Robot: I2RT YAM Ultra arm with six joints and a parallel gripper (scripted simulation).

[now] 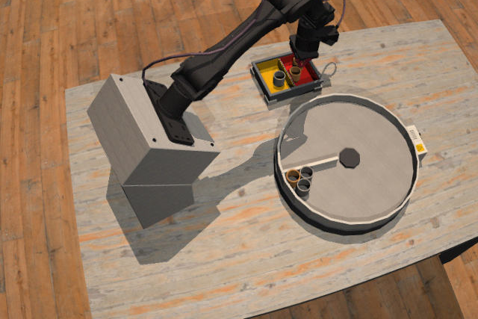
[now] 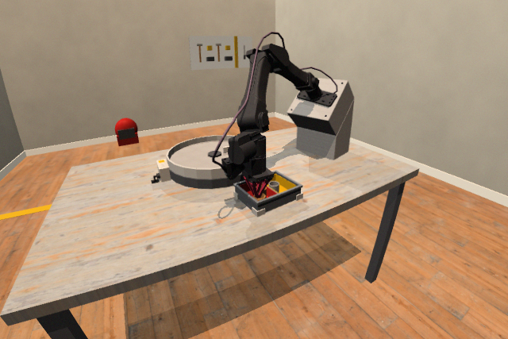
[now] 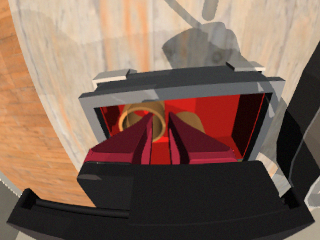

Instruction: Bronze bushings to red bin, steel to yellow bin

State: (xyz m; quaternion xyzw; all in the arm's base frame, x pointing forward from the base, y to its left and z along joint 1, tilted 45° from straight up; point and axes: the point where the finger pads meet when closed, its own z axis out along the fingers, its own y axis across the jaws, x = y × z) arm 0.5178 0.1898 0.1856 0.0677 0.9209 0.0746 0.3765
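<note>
My tool (image 3: 159, 142) hangs inside the red bin (image 1: 311, 70), fingers slightly parted and released around a bronze bushing's (image 3: 142, 119) wall; its lower half is hidden. A steel bushing (image 1: 278, 78) sits in the yellow bin (image 1: 264, 72). Three smooth cylinders remain on the turntable (image 1: 414, 176).

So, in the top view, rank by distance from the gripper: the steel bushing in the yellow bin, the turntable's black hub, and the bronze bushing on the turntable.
From the gripper, down in the red bin:
1. Steel bushing in the yellow bin, next compartment over.
2. Black hub, centre of the turntable.
3. Bronze bushing at the turntable's rim, beside two steel ones.
</note>
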